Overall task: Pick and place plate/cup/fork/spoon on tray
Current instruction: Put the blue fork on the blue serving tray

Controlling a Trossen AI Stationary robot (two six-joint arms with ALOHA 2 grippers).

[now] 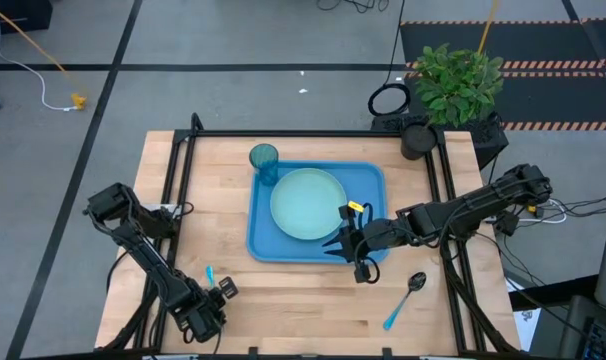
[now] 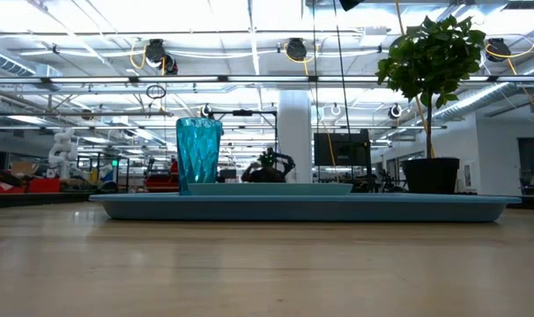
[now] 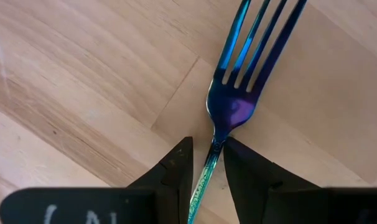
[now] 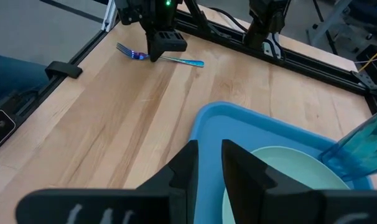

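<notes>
The blue tray [image 1: 258,243] lies mid-table. The mint-green plate [image 1: 308,203] lies flat in it. The teal cup [image 1: 264,162] stands upright at the tray's far left corner and also shows in the low view [image 2: 199,154]. The fork [image 1: 210,273] lies near the table's near left. My left gripper [image 1: 223,292] is over it, part open around it. The spoon [image 1: 405,298] lies on the table to the near right of the tray. My right gripper [image 1: 328,245] is slightly open and empty, above the tray's near right part, beside the plate [image 4: 288,171]. My left gripper has the fork's neck [image 3: 214,146], just behind the tined head, between its two fingers. The fingers come from above, pointing down, and lie across the fork. The fork [image 4: 179,60] lies level at the table top; it is not lifted.
A potted plant [image 1: 458,80] stands at the table's far right corner. A black frame rail [image 1: 183,170] runs along the table's left, far and right sides. Bare wood shows between the fork and the tray [image 4: 219,118].
</notes>
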